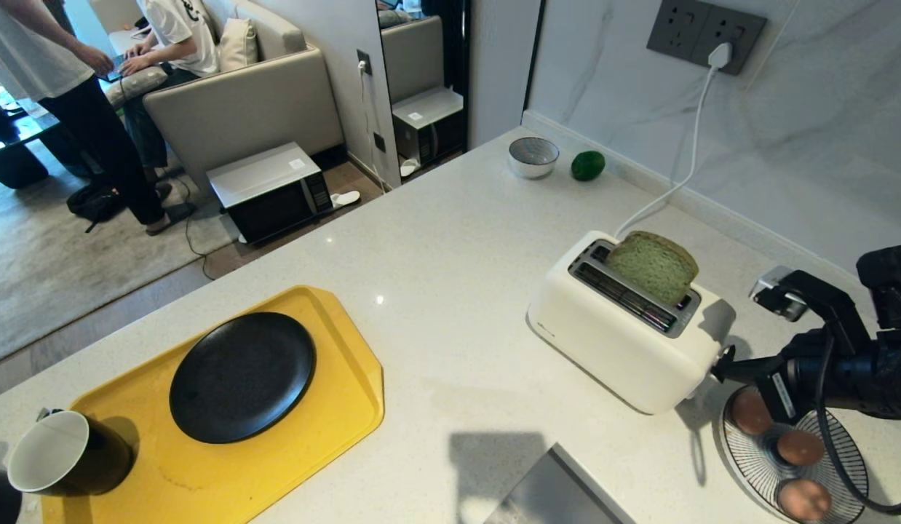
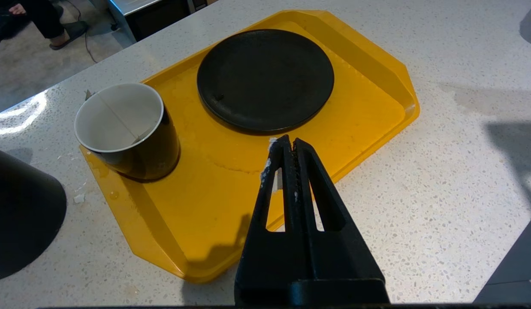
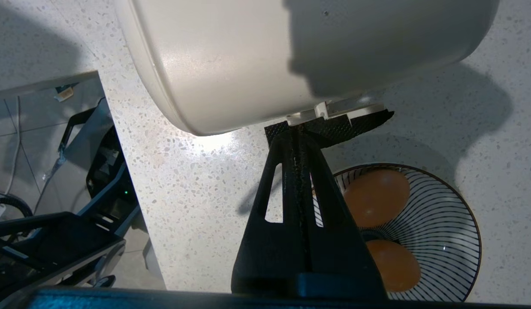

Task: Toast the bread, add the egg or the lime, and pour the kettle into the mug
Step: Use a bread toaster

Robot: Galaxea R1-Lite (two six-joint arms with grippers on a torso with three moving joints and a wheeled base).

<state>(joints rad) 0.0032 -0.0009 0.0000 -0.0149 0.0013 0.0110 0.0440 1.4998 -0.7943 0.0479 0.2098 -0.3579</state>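
Observation:
The pale green bread (image 1: 653, 266) stands half out of a slot of the white toaster (image 1: 625, 335). My right gripper (image 1: 720, 364) is shut, and its tips (image 3: 296, 128) rest against the white lever (image 3: 330, 110) at the toaster's near end. Three brown eggs (image 1: 800, 445) lie just below it in a striped plate (image 3: 458, 223). The lime (image 1: 587, 165) sits by the back wall. The black mug (image 2: 124, 128), white inside, stands on the yellow tray's corner. Part of the black kettle (image 2: 21, 214) shows beside it. My left gripper (image 2: 290, 141) hangs shut and empty over the tray's edge.
A black plate (image 1: 241, 376) lies on the yellow tray (image 1: 334, 407). A small grey bowl (image 1: 533, 156) stands beside the lime. The toaster's white cord (image 1: 683, 182) runs to a wall socket. Beyond the counter's left edge are a microwave on the floor, a sofa and two people.

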